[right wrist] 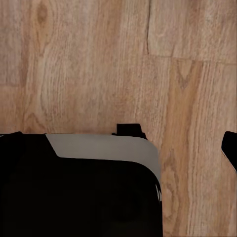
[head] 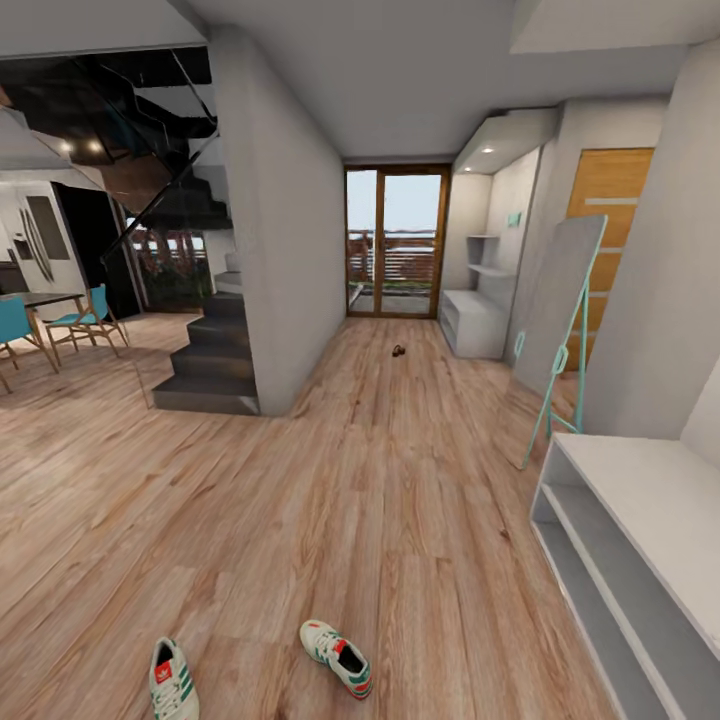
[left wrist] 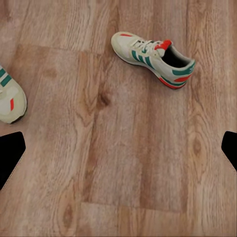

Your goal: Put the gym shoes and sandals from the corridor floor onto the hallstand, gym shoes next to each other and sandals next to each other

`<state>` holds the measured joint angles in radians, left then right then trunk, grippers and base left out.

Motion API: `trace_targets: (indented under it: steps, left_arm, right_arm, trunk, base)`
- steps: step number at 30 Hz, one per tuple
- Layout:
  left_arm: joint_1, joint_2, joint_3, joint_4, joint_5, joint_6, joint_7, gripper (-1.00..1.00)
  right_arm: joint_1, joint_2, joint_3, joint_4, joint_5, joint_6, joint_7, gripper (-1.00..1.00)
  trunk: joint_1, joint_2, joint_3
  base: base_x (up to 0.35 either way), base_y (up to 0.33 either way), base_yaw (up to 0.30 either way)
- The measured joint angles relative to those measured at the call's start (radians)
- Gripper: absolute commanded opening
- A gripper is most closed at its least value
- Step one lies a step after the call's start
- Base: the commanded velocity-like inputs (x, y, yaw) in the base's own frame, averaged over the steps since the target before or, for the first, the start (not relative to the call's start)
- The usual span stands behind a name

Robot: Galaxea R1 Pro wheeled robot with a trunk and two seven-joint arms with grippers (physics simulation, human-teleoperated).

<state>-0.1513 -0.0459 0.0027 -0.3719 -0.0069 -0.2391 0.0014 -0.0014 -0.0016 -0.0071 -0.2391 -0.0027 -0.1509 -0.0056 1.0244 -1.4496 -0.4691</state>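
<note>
Two gym shoes lie on the corridor floor (head: 380, 500) just in front of me: one (head: 337, 656) toward the middle, the other (head: 174, 682) to its left. In the left wrist view the first gym shoe (left wrist: 153, 58) lies whole on its sole, and the toe of the second (left wrist: 9, 98) shows at the frame's edge. My left gripper (left wrist: 118, 153) hangs open above bare planks, apart from both. A small dark shape far down the corridor is the sandals (head: 398, 350). The hallstand (head: 474, 322) stands beyond them on the right, under two wall shelves. My right gripper (right wrist: 118, 150) is open over floor.
A plain low white shelf unit (head: 640, 540) stands close on my right. A teal-framed mirror (head: 555, 320) leans beyond it. A dark staircase (head: 210, 350) and grey wall flank the corridor's left, with glass doors (head: 395, 240) at the end. My dark base (right wrist: 79, 192) shows in the right wrist view.
</note>
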Motion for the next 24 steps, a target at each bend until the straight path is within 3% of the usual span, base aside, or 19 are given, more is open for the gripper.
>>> trace_targets:
  steps: [12,24]
  left_arm:
    - [0.0,0.0,0.0,0.0,0.0,0.0,0.0,1.0]
    - [0.0,0.0,0.0,0.0,0.0,0.0,0.0,1.0]
  right_arm:
    - [0.0,0.0,0.0,0.0,0.0,0.0,0.0,1.0]
    - [0.0,0.0,0.0,0.0,0.0,0.0,0.0,1.0]
  trunk:
    - [0.0,0.0,0.0]
    - [0.0,0.0,0.0]
  base:
    - [0.342,-0.033,0.033]
    - [0.277,-0.165,0.26]
